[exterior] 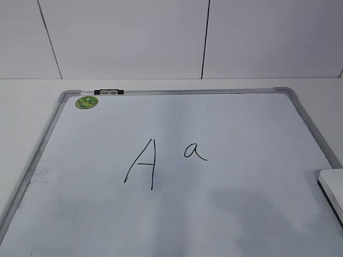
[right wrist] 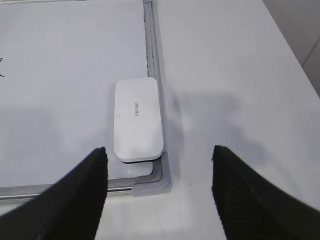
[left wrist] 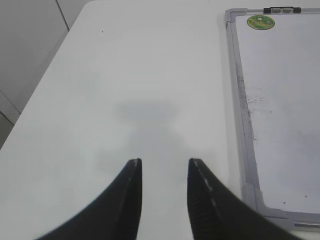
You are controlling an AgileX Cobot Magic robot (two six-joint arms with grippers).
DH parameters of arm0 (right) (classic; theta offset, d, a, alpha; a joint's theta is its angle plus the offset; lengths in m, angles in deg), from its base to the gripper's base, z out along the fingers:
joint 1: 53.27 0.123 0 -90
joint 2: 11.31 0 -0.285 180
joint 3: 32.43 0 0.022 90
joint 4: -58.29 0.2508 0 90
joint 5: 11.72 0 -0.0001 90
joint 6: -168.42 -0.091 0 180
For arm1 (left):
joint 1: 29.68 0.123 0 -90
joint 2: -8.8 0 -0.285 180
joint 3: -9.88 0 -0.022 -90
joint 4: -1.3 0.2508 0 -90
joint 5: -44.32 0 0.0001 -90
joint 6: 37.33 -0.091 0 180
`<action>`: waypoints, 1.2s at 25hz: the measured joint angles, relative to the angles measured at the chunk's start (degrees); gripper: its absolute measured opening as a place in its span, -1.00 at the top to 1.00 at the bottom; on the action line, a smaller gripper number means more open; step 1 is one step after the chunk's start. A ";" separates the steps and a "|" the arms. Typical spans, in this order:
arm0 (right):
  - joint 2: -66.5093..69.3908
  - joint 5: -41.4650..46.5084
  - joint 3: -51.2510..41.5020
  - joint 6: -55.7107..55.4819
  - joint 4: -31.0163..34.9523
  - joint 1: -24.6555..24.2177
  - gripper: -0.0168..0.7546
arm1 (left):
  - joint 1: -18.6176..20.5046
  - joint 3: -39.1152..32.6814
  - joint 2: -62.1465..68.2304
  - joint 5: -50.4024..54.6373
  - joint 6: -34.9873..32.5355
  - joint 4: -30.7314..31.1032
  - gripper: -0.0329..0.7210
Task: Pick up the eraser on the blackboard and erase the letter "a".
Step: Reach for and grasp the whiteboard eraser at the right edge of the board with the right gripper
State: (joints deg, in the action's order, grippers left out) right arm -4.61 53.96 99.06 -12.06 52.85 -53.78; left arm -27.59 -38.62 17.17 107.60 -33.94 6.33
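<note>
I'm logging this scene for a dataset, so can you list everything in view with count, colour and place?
board: 1, white with grey frame, flat on the table.
capital A: 1, black marker, middle of the board.
letter a: 1, black marker, just right of the capital, smaller.
eraser: 1, white with a dark base, on the board at its near right corner, against the frame.
sticker: 1, green, round, far left corner of the board.
clip: 1, black and silver, on the far frame edge near the sticker.
table: 1, white, under the board.
wall: white panels with dark seams, behind the table.
left gripper: 1, black, open, over bare table left of the board.
right gripper: 1, black, open wide, above the eraser's corner.
</note>
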 joint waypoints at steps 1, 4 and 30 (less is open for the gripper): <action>0.00 0.00 0.00 0.00 0.00 0.00 -0.41 | 0.00 0.00 0.00 0.00 0.00 0.00 0.29; 0.00 0.00 0.00 0.00 0.00 0.00 -0.41 | 0.00 0.00 0.00 0.00 0.00 0.00 0.29; 21.44 -4.23 7.00 8.60 5.44 1.15 -0.41 | 0.00 0.00 0.00 0.00 0.00 0.00 0.29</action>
State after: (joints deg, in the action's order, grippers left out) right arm 16.82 49.73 106.05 -3.46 58.29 -52.63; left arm -27.59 -38.62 17.17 107.60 -33.94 6.33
